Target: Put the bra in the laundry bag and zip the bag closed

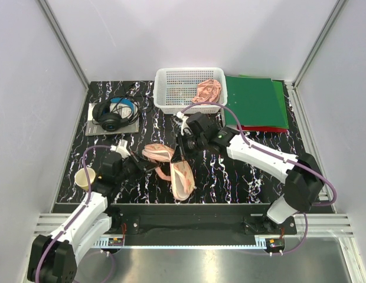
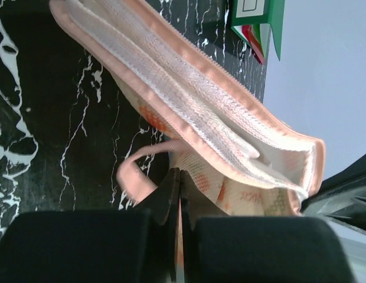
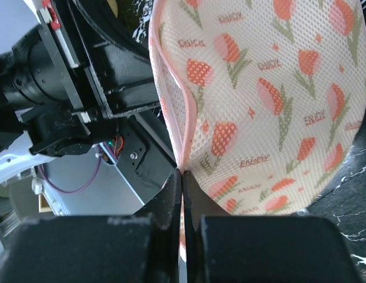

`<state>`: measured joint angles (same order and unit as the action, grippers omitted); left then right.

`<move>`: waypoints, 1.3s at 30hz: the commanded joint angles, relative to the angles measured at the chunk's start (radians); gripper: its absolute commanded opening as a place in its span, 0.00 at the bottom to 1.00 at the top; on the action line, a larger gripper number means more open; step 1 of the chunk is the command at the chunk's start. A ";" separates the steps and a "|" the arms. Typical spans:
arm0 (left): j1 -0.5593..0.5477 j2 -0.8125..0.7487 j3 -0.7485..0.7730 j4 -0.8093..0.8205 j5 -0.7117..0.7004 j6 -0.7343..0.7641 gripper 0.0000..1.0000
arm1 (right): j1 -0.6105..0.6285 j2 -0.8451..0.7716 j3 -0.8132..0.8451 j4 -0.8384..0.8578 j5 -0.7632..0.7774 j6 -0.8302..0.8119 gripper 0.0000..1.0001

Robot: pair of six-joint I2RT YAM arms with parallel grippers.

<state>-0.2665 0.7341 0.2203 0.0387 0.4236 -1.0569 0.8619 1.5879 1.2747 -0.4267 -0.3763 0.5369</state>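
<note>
The laundry bag (image 1: 182, 178), peach with a tulip print, stands partly open on the black marbled table between the arms. My left gripper (image 1: 139, 164) is shut on the bag's fabric beside its small pink handle loop (image 2: 131, 177), with the white mesh inner cups (image 2: 189, 100) above the jaws. My right gripper (image 1: 182, 154) is shut on the bag's pink zip edge (image 3: 180, 154) and holds up the printed mesh half (image 3: 271, 100). The salmon-pink bra (image 1: 208, 90) lies in the right side of the white basket (image 1: 171, 88), apart from both grippers.
Black headphones (image 1: 115, 115) lie on a grey pad at the back left. A green folder (image 1: 257, 103) over a red one lies at the back right, also in the left wrist view (image 2: 257, 17). A paper cup (image 1: 84, 177) stands by the left arm.
</note>
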 commanded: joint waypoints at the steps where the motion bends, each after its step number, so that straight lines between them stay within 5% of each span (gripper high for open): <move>1: 0.004 0.011 0.071 0.007 -0.014 0.095 0.00 | 0.008 -0.048 -0.029 0.045 -0.058 0.005 0.04; 16: 0.004 0.129 0.156 -0.021 0.081 0.212 0.00 | 0.008 -0.046 -0.118 0.054 -0.056 -0.077 0.20; 20: 0.004 0.154 0.149 -0.019 0.089 0.221 0.00 | 0.008 -0.014 -0.092 0.066 -0.018 -0.120 0.61; 22: 0.004 0.163 0.140 -0.011 0.093 0.212 0.00 | 0.008 0.026 -0.057 0.066 0.014 -0.167 0.67; 27: 0.004 0.118 0.134 -0.107 0.028 0.206 0.00 | 0.011 0.125 0.003 0.063 0.105 -0.233 0.68; 33: 0.004 -0.112 0.148 -0.442 -0.322 0.170 0.07 | 0.083 0.288 0.103 0.056 0.217 -0.204 0.67; 39: 0.007 -0.279 0.165 -0.557 -0.405 0.185 0.12 | 0.147 0.418 0.225 0.017 0.299 -0.196 0.49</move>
<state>-0.2657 0.4946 0.3355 -0.4152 0.1394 -0.8829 0.9691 1.9560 1.4136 -0.3943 -0.1829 0.3443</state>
